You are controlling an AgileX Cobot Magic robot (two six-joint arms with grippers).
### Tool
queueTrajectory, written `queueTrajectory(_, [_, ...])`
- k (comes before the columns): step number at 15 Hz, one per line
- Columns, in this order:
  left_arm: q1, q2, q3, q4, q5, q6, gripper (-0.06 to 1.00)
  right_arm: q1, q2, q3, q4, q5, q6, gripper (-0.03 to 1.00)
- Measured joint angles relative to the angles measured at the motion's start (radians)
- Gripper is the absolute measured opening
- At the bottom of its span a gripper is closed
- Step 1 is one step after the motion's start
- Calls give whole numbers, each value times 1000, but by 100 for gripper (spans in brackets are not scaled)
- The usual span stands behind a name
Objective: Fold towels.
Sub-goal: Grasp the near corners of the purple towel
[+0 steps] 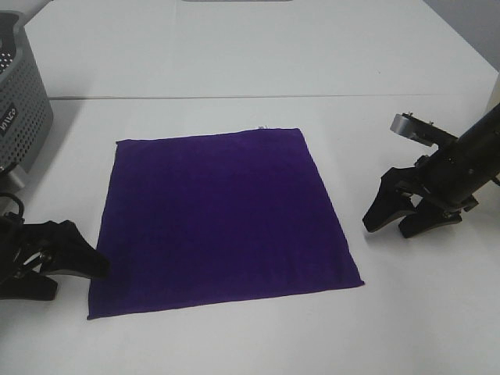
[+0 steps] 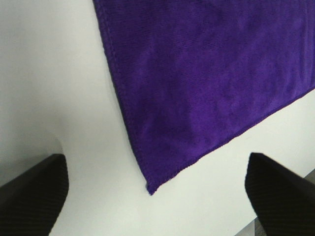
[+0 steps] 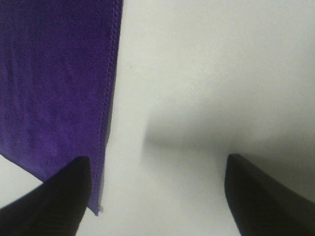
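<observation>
The towel (image 1: 223, 219), a deep purple square cloth, lies flat and unfolded on the white table (image 1: 234, 70), with a tiny white tag (image 1: 262, 127) on its far edge. My left gripper (image 1: 78, 275) rests open just left of the towel's near-left corner. In the left wrist view that corner of the towel (image 2: 206, 83) points between the spread fingers of the left gripper (image 2: 157, 196), which hold nothing. My right gripper (image 1: 391, 226) hovers open to the right of the towel's right edge. The right wrist view shows the towel's hemmed edge (image 3: 54, 88) beside one finger of the empty right gripper (image 3: 160, 196).
A grey perforated basket (image 1: 19, 101) stands at the far left of the table. A seam in the table surface (image 1: 351, 97) runs across behind the towel. Bare white table surrounds the cloth on all sides.
</observation>
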Motion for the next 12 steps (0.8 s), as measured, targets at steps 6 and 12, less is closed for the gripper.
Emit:
queueTrajectory(6, [0, 59, -14, -43, 56, 10, 89, 1, 40, 17, 108, 60, -1, 69])
queueTrajectory(12, [-142, 99, -72, -53, 53, -2, 83, 203, 94, -5, 129, 100, 36, 68])
